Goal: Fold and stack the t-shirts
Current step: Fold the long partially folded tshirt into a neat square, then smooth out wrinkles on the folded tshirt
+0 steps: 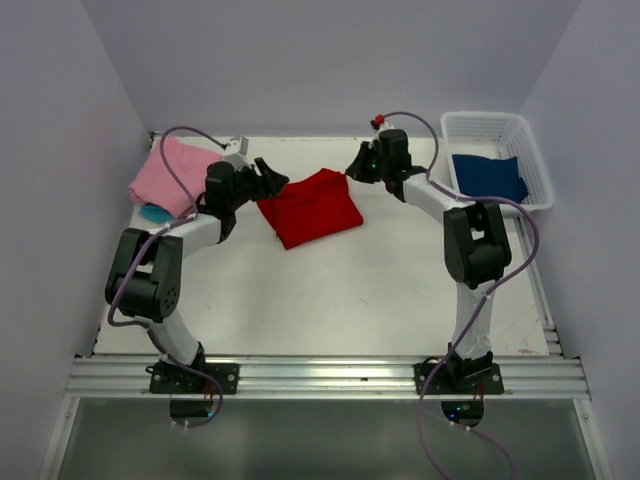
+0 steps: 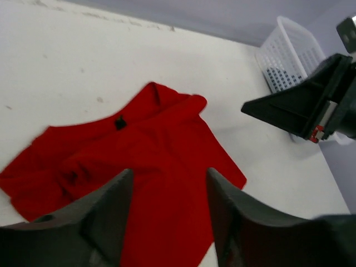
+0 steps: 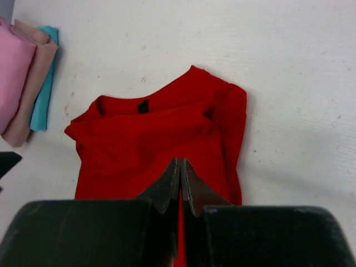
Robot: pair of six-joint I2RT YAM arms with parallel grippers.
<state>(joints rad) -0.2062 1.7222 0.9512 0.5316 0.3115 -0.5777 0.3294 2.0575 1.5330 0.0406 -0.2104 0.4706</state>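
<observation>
Left arm [image 1: 160, 285]: upper link rises from the base at the near edge to a bent elbow. The forearm then reaches away and to the right, toward the table middle.
- Left gripper [image 2: 168, 177] hangs low over the far-left part of the red t-shirt [image 1: 310, 207], tilted forward.
- Its fingers [image 2: 108, 219] stand well apart, with only red cloth seen through the gap. Nothing is held.

Right arm [image 1: 475, 250]: mirrors the left, with the elbow up over the right side and the forearm angled away and to the left.
- Right gripper [image 3: 179, 162] sits at the far-right corner of the red t-shirt, pointing down at it.
- Its fingertips are pressed together into a single point. No cloth shows pinched between them.
- In the left wrist view it appears as a dark wedge above the table, right of the shirt.

Red t-shirt: lies flat on the white table [image 1: 330, 300] in the far middle, between the two grippers. It is partly folded into a rough rectangle, with the collar and a dark neck label showing and some edges uneven.

Other t-shirts:
- A stack sits in the far-left corner, apart from the red one. It has a pink t-shirt [image 1: 168, 172] on top, a beige t-shirt [image 3: 32, 83] under it, and a turquoise t-shirt [image 1: 154, 212] poking out at the bottom.
- A dark blue t-shirt [image 1: 488, 177] lies inside the white mesh basket [image 1: 530, 150] at the far-right edge.
</observation>
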